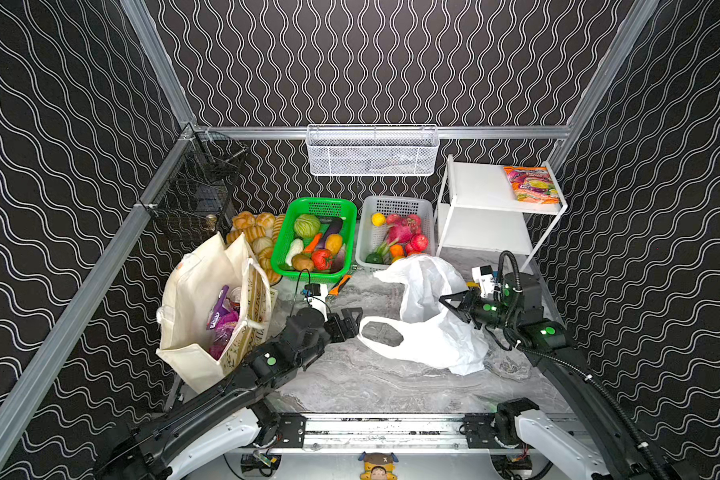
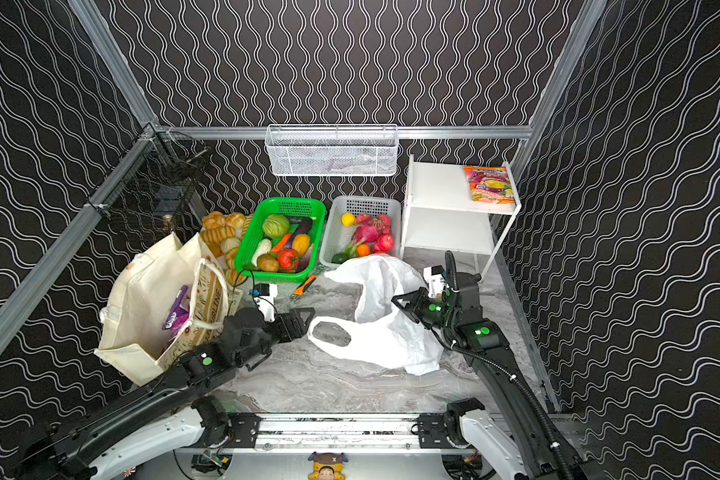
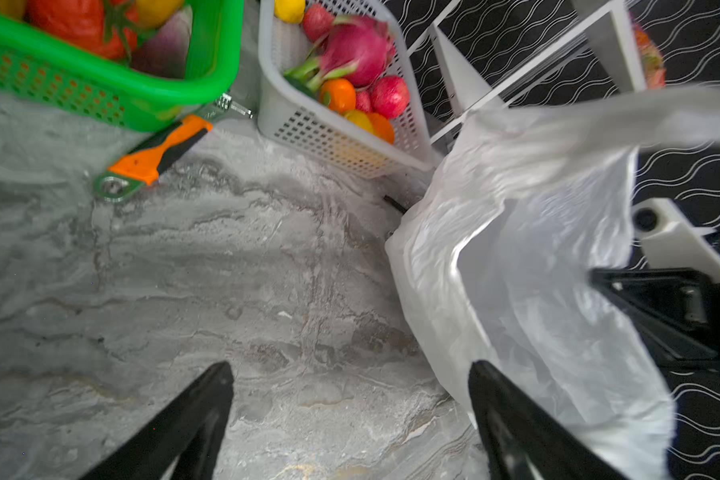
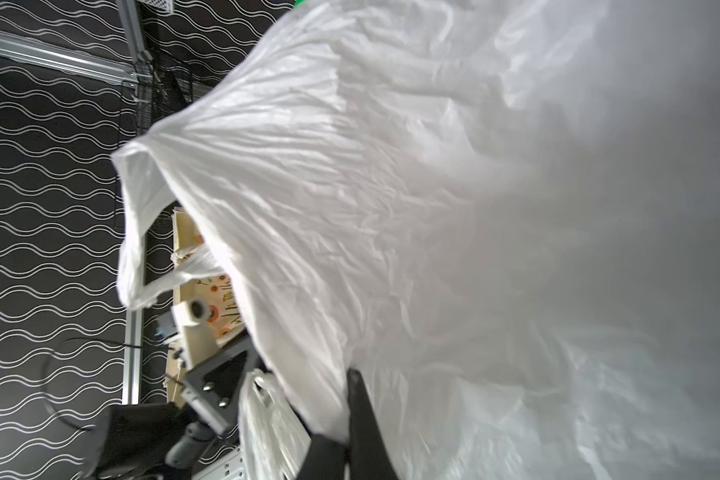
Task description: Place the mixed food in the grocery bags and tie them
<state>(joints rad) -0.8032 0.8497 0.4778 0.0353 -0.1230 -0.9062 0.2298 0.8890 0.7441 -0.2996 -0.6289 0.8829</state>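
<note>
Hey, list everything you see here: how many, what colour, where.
tote bag: one, cream, left side
packets: two, purple, inside tote bag
plastic bag: one, white, right of centre
green basket: one, back centre, holding vegetables
grey basket: one, right of it, holding fruit
bread rolls: several, golden, behind tote bag
shelf: one, white, back right
snack packet: one, orange, on shelf
white wire basket: one, back rail
black wire basket: one, left rail
tool: one, orange-handled, before green basket
left gripper: black, open, beside plastic bag
right gripper: black, shut on plastic bag
</note>
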